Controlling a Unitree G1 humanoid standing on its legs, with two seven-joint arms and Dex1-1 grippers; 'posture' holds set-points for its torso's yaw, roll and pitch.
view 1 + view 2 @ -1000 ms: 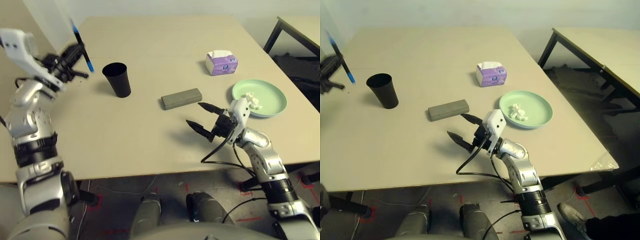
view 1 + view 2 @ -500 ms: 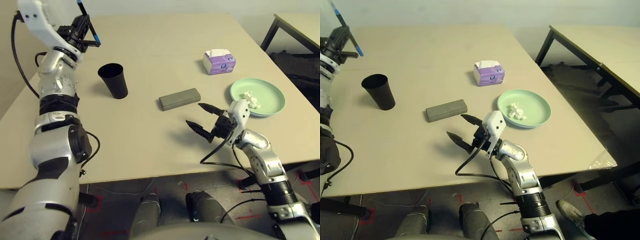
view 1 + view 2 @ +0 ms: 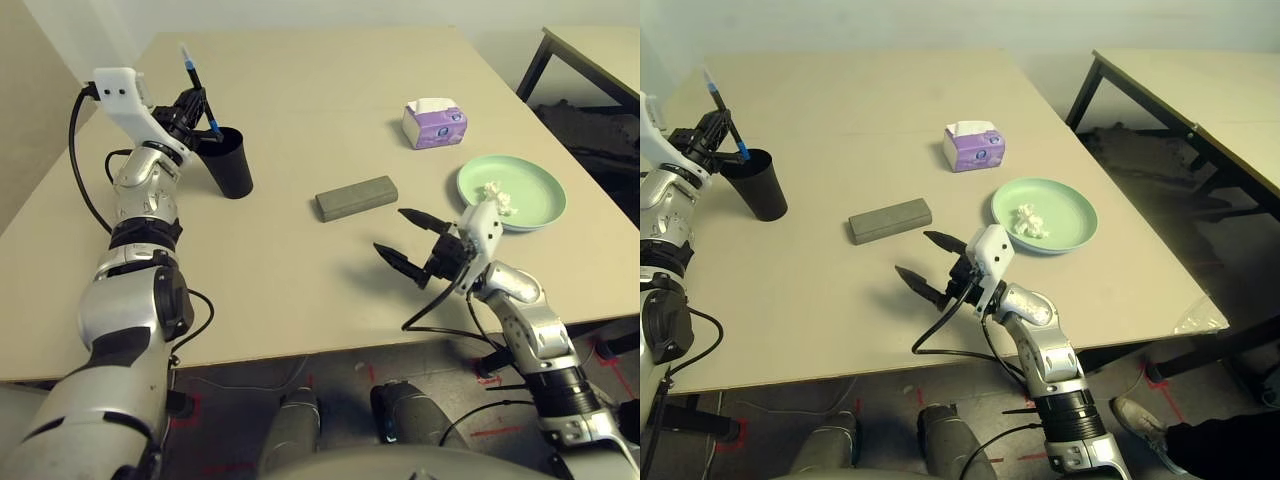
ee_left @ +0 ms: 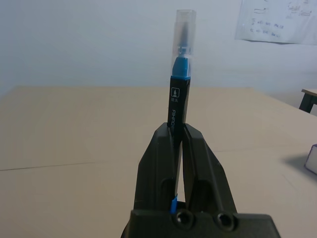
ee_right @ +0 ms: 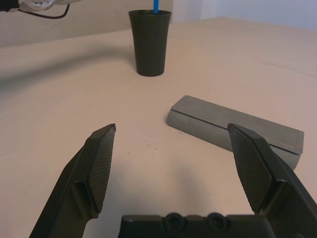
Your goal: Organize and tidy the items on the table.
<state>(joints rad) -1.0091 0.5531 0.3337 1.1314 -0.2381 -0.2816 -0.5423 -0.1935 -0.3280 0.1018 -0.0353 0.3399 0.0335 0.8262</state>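
Pale wall [image 3: 300,12] is backing the beige table [image 3: 290,290] as we're looking in from the front edge, and over toward the left edge it's all happening! The left gripper [image 4: 177,127] is clamping the slim blue-black pen [image 4: 179,96], and that pen, up in the air and well off to the side a second ago, is now coming in tilted, its lower blue end reaching the mouth of the black cup [image 3: 229,166]. That's putting the pen on the brink of being stowed, I'd say, with lowering and letting go looking like the next job, and a tipped cup being the risk. Moving right, the grey glasses case [image 3: 357,198] is lying near the middle, and just beside it, toward the front edge, the right gripper [image 3: 388,228] is waiting wide open, holding nothing. Over toward the right edge the purple tissue box [image 3: 437,129] is sitting farther back, while the green plate [image 3: 541,190] is resting nearer the front right corner, carrying the crumpled white tissue [image 3: 496,198]. Counting up, we're seeing one pen, one cup, one case, one box, one crumpled tissue and one green plate; whether another is nesting underneath, I'm not able to tell.
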